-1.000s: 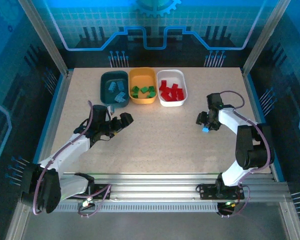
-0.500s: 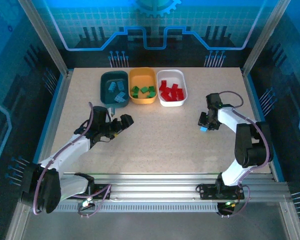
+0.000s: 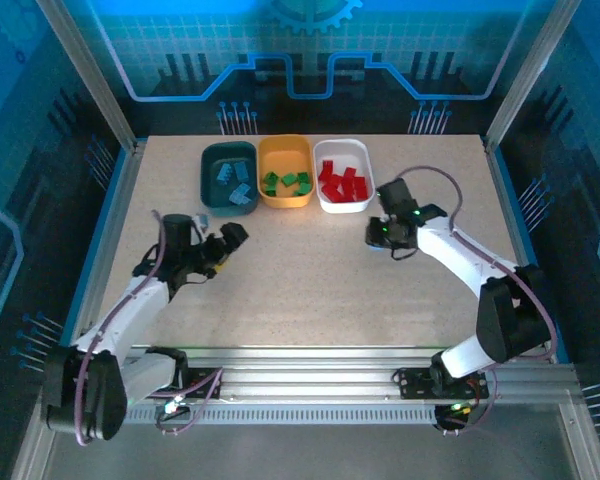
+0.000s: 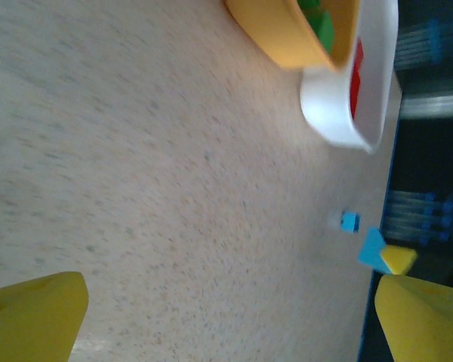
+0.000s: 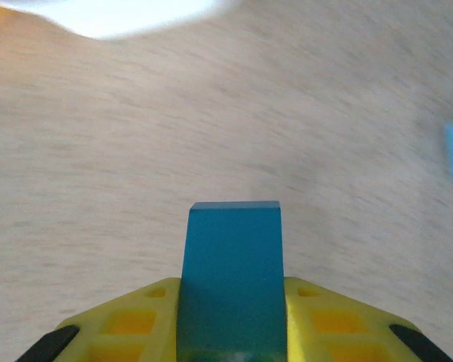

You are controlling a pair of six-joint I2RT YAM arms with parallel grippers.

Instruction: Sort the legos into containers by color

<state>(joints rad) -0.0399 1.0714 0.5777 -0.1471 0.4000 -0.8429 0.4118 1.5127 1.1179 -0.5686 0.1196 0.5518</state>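
Over the matte, speckled beige tabletop (image 3: 310,290), the right gripper (image 3: 379,233) clamps its yellow moulded fingers (image 5: 121,328) on a smooth, blocky light-blue plastic brick (image 5: 232,264) just beside the glossy white rounded tub (image 3: 346,208) of red bricks (image 3: 342,183), while the left gripper (image 4: 230,317) gapes wide, holding nothing.

table (image 3: 310,290): beige speckled top | back wall (image 3: 220,40): blue grid-and-circuit panel | corners: aluminium posts (image 3: 85,72) | near edge: slotted metal rail (image 3: 310,366)
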